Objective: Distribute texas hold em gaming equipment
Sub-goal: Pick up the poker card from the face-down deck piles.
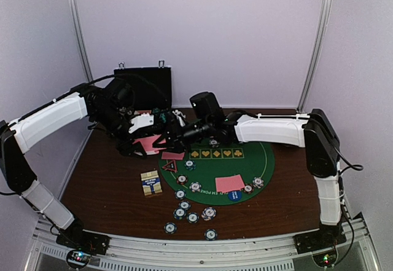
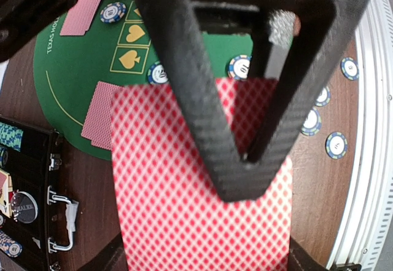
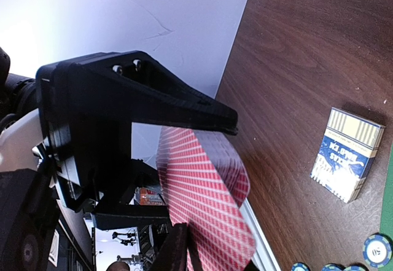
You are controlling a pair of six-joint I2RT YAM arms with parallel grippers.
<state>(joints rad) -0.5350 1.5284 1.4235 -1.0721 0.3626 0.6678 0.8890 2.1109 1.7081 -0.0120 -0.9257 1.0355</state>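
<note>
Two claws: left claw (image 2: 245, 176) clamps cards (image 2: 172, 222); right claw (image 3: 206, 179), cards between jaws, grip unclear; extras could drag out, scatter.

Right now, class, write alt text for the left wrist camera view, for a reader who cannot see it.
The left hand pinches pink-red-backed playing cards above a green poker mat. Below lie striped poker chips and more cards; a black case sits at lower left.
</note>
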